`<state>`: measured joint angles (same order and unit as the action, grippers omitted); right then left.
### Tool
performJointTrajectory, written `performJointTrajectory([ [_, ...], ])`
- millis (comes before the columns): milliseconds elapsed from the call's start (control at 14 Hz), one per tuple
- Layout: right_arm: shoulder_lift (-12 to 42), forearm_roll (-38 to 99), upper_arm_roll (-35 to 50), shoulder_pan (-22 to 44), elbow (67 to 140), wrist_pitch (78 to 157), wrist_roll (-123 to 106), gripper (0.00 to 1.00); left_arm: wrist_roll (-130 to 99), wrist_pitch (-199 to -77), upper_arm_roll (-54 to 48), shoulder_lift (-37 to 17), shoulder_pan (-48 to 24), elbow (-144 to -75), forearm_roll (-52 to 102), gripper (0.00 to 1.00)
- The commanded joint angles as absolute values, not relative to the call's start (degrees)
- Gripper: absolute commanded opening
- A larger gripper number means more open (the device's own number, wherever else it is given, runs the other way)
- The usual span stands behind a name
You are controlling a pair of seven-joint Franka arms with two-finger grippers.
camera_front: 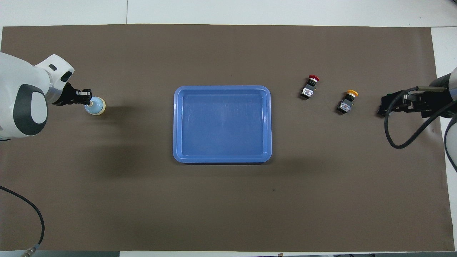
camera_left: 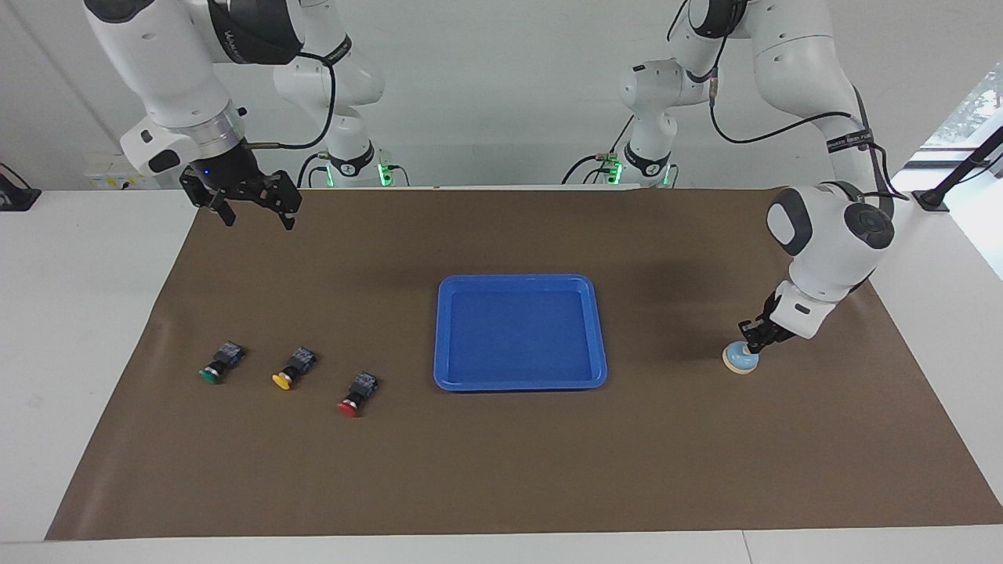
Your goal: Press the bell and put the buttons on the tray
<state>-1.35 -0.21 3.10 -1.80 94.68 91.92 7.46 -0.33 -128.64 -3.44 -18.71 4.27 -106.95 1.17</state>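
The left tool (camera_left: pixel 754 345) is clenched with nothing between its tips, and those tips are down on the crown of the bell (camera_left: pixel 740 360), which sits directly under it at the left arm's end of the counter (camera_left: pixel 501 462). The tray (camera_left: pixel 520 381) lies flat mid-counter, well apart from that tool.

The right tool (camera_left: pixel 252 213) hangs released, jaws spread, high in the air over the brown mat near the right arm's end. The three buttons lie on their sides well below it in a row: the green button (camera_left: pixel 219 366), the yellow button (camera_left: pixel 293 369) and the red button (camera_left: pixel 357 394), the red one closest to the tray.

The facing view shows the left tool's tips meeting the bell's top, and all three buttons in the clear. In the overhead view the right tool (camera_front: pixel 387 107) covers the green button, so only the yellow (camera_front: pixel 348 102) and red (camera_front: pixel 309 87) ones show, and the left tool (camera_front: pixel 88 101) merely overlaps the bell's (camera_front: pixel 97 108) edge.
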Motion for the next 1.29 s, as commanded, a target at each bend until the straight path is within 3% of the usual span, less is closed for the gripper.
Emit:
performJointTrajectory([
  [0,-2.7,0.4,3.7,-2.7,96.3,92.5,6.8,1.00,-0.4,-135.7,-3.6,-18.2,4.8,-112.0,0.5,0.00],
  [286,-2.7,0.4,3.6,-2.7,96.2,91.9,6.8,1.00,-0.1,-134.6,-3.4,-18.2,4.8,-110.9,0.5,0.00],
  [430,-2.6,0.4,3.7,-3.0,96.1,92.0,6.6,1.00,-0.1,-127.3,-3.3,-16.2,4.9,-107.7,0.5,0.00],
  [501,-2.6,0.4,3.6,-3.1,96.0,92.1,6.6,1.00,-0.1,-124.0,-3.3,-14.2,4.9,-106.6,0.5,0.05],
  [644,-2.6,0.2,3.6,-2.9,96.2,92.7,6.8,1.00,-0.1,-118.5,-3.4,-10.7,5.2,-105.0,0.6,0.45],
  [859,-2.3,-0.1,3.7,-2.4,96.6,95.2,8.4,1.00,-0.1,-110.5,-3.5,-4.6,5.2,-102.5,0.6,0.94],
  [931,-1.7,-0.1,3.7,-2.3,96.6,96.1,9.7,1.00,-0.2,-108.7,-3.5,-2.2,5.1,-102.6,0.6,1.00],
  [1217,5.9,-0.2,3.8,2.1,96.3,103.6,16.4,1.00,-0.2,-100.6,-4.0,3.9,4.3,-101.2,0.6,1.00],
])
